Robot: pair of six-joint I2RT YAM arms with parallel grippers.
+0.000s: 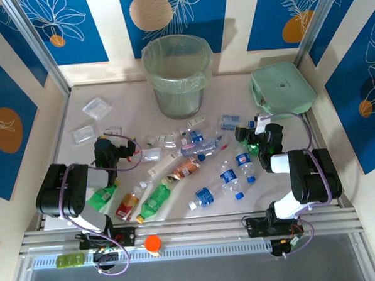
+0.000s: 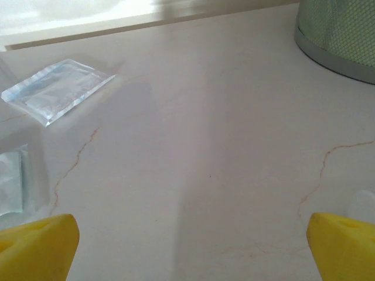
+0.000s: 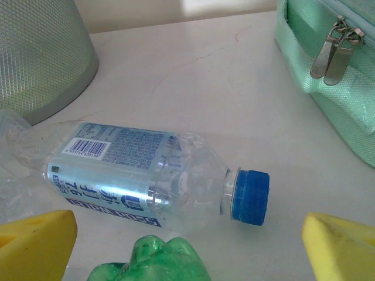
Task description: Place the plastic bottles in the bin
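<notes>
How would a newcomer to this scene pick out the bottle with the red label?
Start at the left arm in the overhead view. Beside it three bottles lie in a row. The red-labelled bottle is the middle one, with a green bottle on one side and a second green bottle on the other.

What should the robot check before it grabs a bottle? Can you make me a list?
1. Right gripper open: ok, its yellow fingers stand wide apart.
2. A bottle to aim at: ok, a clear bottle with a blue cap lies on its side just ahead.
3. Only one bottle between the fingers: not ok, a green bottle pokes in nearer the gripper.
4. Left gripper open: ok, with bare table ahead of it.
5. Bin upright with its mouth open: ok.
6. Mint green zipped case out of the way: ok, it sits apart from that clear bottle.
</notes>
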